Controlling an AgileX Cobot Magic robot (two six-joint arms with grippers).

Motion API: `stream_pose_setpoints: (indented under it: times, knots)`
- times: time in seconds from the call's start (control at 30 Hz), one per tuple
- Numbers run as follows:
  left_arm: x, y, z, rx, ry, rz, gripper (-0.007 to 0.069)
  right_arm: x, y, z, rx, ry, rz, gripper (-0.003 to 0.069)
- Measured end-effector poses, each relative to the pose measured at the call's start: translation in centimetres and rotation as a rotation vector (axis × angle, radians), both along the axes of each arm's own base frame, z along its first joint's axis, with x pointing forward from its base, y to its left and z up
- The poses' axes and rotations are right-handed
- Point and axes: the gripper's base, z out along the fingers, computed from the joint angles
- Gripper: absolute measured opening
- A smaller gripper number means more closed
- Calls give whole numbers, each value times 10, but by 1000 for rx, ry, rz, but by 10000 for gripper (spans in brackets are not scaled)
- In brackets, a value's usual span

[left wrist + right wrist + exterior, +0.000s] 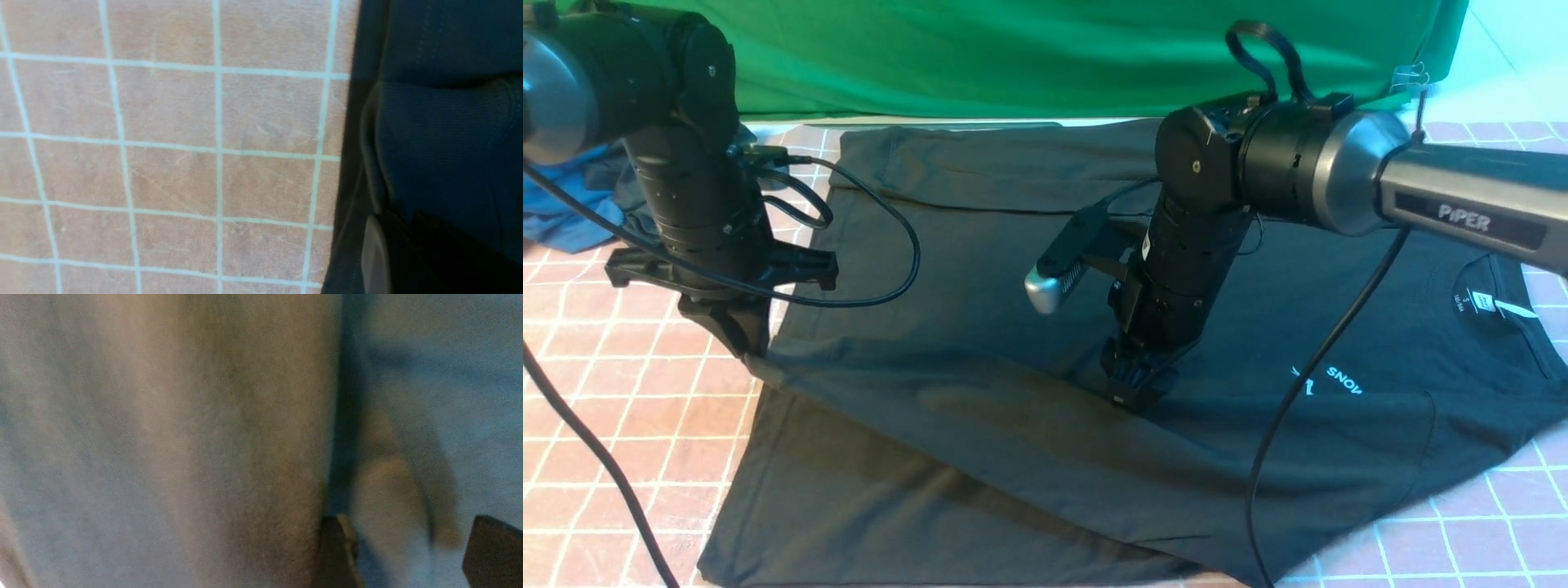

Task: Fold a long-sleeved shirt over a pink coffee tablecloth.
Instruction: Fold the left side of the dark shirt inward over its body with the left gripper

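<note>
Long-sleeved shirt (980,343) lies spread flat on the pink coffee tablecloth (621,392), collar to the robot's right, hem side to its left. Neck label (1486,304) and white "SNOW" lettering (1343,380) face up.

Left end effector (737,339): closed, clamped on the cuff end of a sleeve folded across the shirt. A fold line runs from the grip point across the body. In the left wrist view, ribbed black cloth (441,134) sits at one finger (374,253), with bare grid cloth (163,143) right beside the edge.

Right end effector (1137,390): tip down on the middle of the shirt, jaws apart. In the right wrist view, both fingers (337,551) rest on fabric (163,437) with a low ridge of cloth between them. Can't tell if that ridge is pinched.

Edges:
- Far edge lies just short of the green cloth (1013,57).
- Near-left corner reaches the bottom of the front view.
- Near edge angles up toward the right.

Open room:
- Bare tablecloth to the left of the shirt and at the near-right corner.
- Blue garment (564,204) sits far left, behind the left arm and apart from the shirt.
- Right arm's black cable (1307,384) hangs across the chest area.
</note>
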Motion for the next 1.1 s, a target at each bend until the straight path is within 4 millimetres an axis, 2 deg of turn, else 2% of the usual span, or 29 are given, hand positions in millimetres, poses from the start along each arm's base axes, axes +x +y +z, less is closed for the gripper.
stream_pose_setpoints:
  times: [0.1, 0.23, 0.37, 0.4, 0.43, 0.5, 0.77, 0.9, 1.1]
  knots:
    - [0, 1, 0, 7, -1, 2, 48, 1, 0, -7, -9, 15, 0, 451]
    - [0, 1, 0, 9, -1, 2, 48, 0, 1, -7, -7, 11, 2, 420]
    - [0, 1, 0, 10, -2, 11, 48, -4, 5, -8, -17, 28, 20, 241]
    - [0, 1, 0, 10, -2, 14, 48, -5, 6, -8, -19, 31, 20, 155]
    - [0, 1, 0, 9, -2, 18, 48, -5, 6, -7, -18, 31, 14, 100]
    - [0, 1, 0, 9, -2, 19, 48, -4, 5, -5, -12, 26, -4, 58]
    - [2, 1, 0, 6, -20, 19, 48, 14, -24, 28, 50, -72, -121, 53]
    - [8, 0, 3, -4, -79, 16, 48, 21, -31, 29, 61, -92, -153, 53]
    - [15, -2, 4, -17, -163, 8, 48, 24, -30, 22, 60, -94, -158, 55]
